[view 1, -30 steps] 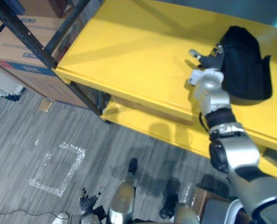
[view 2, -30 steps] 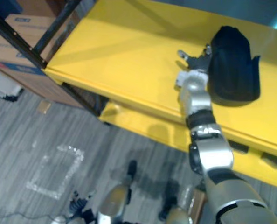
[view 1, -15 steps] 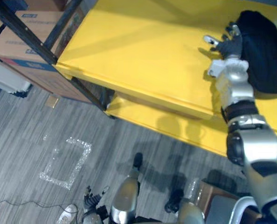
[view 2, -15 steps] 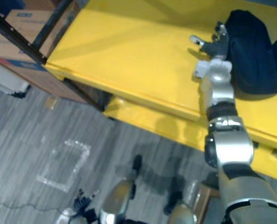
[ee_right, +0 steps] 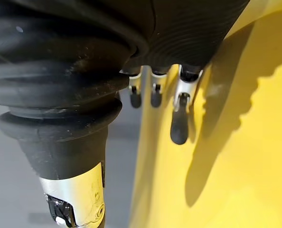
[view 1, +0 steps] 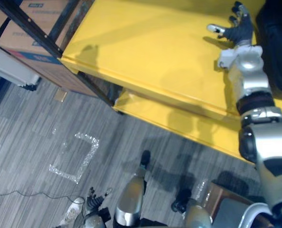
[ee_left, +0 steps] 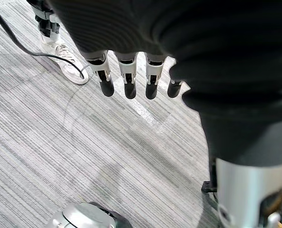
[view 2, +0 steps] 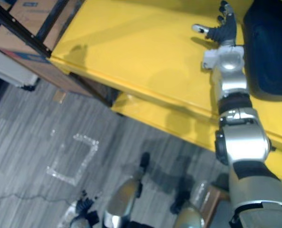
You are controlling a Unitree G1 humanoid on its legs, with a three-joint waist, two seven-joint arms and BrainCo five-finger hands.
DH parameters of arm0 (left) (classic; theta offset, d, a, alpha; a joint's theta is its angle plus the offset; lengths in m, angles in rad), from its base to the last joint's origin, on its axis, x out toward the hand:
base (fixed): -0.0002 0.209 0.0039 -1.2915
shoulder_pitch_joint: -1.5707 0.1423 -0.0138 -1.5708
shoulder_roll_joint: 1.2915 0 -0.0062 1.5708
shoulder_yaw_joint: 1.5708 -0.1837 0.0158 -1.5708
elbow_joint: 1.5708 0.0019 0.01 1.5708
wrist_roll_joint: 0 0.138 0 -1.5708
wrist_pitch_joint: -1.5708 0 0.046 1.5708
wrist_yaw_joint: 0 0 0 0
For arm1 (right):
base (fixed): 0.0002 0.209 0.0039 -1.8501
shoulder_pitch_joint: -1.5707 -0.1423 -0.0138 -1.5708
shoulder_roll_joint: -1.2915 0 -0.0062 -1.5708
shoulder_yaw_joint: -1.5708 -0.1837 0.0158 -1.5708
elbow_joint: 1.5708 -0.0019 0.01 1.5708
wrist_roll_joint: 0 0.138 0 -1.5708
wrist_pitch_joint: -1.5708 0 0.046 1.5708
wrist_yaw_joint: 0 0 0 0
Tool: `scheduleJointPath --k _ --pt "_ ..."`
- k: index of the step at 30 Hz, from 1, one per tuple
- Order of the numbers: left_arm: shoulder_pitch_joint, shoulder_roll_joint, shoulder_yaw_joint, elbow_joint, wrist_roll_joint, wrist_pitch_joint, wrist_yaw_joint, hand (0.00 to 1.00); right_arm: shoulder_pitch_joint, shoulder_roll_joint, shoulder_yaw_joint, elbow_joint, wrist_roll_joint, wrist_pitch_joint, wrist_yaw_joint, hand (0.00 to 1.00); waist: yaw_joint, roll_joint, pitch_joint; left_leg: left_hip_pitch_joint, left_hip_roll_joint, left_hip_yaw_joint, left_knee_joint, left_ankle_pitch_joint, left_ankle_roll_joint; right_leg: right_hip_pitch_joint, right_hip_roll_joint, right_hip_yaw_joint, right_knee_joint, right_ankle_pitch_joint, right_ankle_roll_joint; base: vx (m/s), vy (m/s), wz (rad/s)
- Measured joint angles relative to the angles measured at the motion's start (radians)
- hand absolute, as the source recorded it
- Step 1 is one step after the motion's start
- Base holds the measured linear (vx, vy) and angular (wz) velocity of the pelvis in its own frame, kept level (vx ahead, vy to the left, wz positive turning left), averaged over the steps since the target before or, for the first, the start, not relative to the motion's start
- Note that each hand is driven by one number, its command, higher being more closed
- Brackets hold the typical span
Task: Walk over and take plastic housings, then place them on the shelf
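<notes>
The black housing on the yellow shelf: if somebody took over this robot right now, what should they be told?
Right hand: open, fingers spread above the yellow shelf, beside the black housing, holding nothing.
Left hand: open, empty, hanging over the floor.
Done: the housing lies on the shelf.
Left: probably draw the Right hand clear, then fetch any further housings.

One black plastic housing [view 2: 269,52] and two flat yellow shelf boards [view 1: 145,52] are counted. Several brown cardboard boxes are seen too.
</notes>
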Motion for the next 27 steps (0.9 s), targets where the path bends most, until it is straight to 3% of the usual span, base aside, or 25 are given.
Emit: scheduleJointPath --k 6,10,14,18,27 --pt "0.000 0.012 -0.030 0.007 -0.001 -0.011 0.000 0.00 -0.014 -0.001 0.007 0.004 0.001 0.046 -0.182 0.00 0.003 0.001 0.000 -0.003 -0.002 -0.015 0.000 0.002 -0.002 -0.001 0.002 0.002 0.000 -0.006 -0.002 -0.02 -0.026 0.06" --pt "0.000 0.013 -0.037 0.007 -0.001 -0.018 -0.003 0.00 -0.015 -0.008 0.006 0.005 0.003 0.060 -0.233 0.00 0.003 0.003 0.001 -0.003 0.000 -0.015 0.000 0.003 -0.004 -0.002 0.002 0.004 -0.001 -0.006 -0.002 0.00 0.000 0.00" --pt "0.000 0.013 -0.040 0.006 -0.003 -0.019 -0.011 0.00 -0.037 -0.030 0.006 0.003 0.014 0.061 -0.282 0.00 0.002 0.028 0.013 -0.003 0.002 -0.014 0.000 0.005 -0.005 -0.004 0.006 0.007 0.000 -0.004 -0.001 -0.02 -0.030 -0.01" --pt "0.000 0.013 -0.042 0.006 -0.030 -0.020 -0.015 0.00 -0.039 -0.037 0.005 -0.001 0.031 0.059 -0.308 0.00 0.002 0.029 0.013 -0.003 0.003 -0.014 0.000 0.005 -0.005 -0.006 0.007 0.010 0.000 -0.004 -0.001 -0.01 -0.028 -0.02" --pt "0.000 0.013 -0.072 0.004 -0.038 -0.022 -0.039 0.00 -0.040 -0.044 -0.045 0.000 0.043 0.061 -0.449 0.00 0.001 0.039 0.017 0.007 0.002 -0.013 0.000 0.006 -0.005 0.001 0.006 0.013 -0.001 -0.003 0.000 0.00 -0.008 0.00"
